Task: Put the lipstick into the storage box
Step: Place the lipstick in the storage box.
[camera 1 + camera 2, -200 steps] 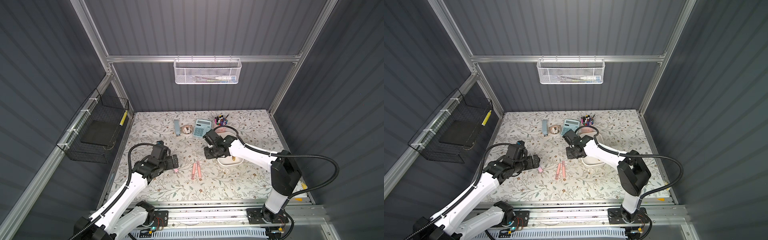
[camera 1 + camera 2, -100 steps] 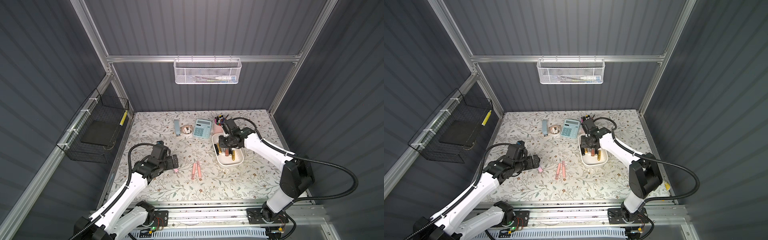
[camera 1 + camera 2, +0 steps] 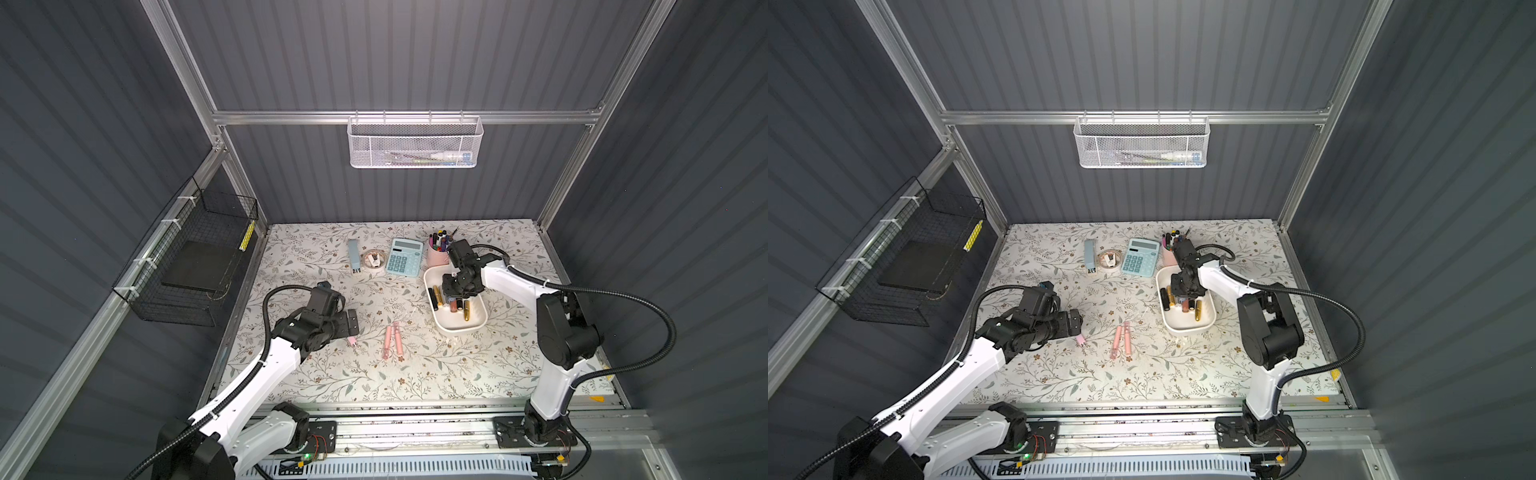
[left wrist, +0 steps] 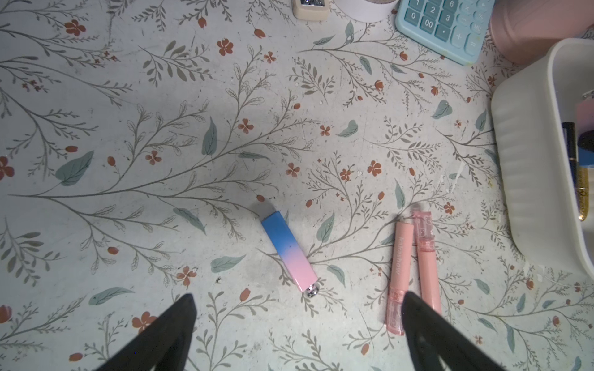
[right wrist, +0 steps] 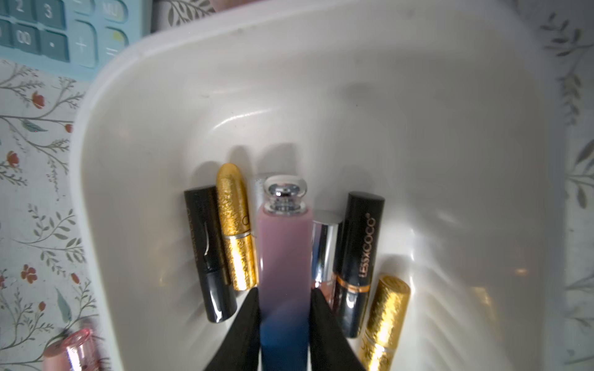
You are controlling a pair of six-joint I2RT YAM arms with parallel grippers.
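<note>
- My right gripper (image 5: 286,290) was clamped on a pink-to-blue lipstick (image 5: 284,250), which it held by the blue end.
- This lipstick was inside the rim of the storage box (image 5: 418,96), over its floor. Its long axis ran straight out from the jaws, parallel to the tubes lying there. I could not tell if it touched the floor.
- I judged that only a release was needed, and the right arm was the one at the box.
- My left gripper (image 4: 298,296) stood wide open and empty, well apart from the box, over a second pink-to-blue lipstick (image 4: 287,250) on the table (image 4: 128,128).
- Count: six other lipsticks (image 5: 358,257) in the box, and two pink tubes (image 4: 400,273) between the box and the left gripper.
</note>
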